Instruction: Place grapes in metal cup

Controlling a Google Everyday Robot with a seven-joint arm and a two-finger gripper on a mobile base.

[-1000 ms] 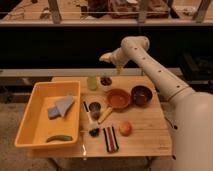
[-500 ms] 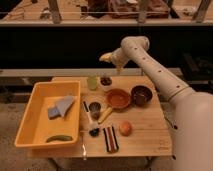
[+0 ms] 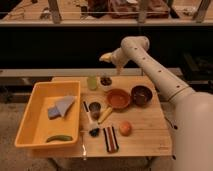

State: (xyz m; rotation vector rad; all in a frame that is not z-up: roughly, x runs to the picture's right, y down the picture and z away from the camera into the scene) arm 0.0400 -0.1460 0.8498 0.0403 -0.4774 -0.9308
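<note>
Claw (image 3: 107, 58) hangs in the air over the back edge of the surface (image 3: 150, 135), open wide. Nothing seen held. Grapes (image 3: 105, 80) sit right below the claw, close to the back edge, just beside a pale green cup (image 3: 92, 83). Metal cup (image 3: 94, 107) stands upright further down toward the front, apart from the grapes, near the orange bowl (image 3: 118, 99) and the wall of the yellow bin (image 3: 30, 117). Dark bowl (image 3: 141, 94) sits down-right of the claw. Bare wood shows along the front-right corner.
</note>
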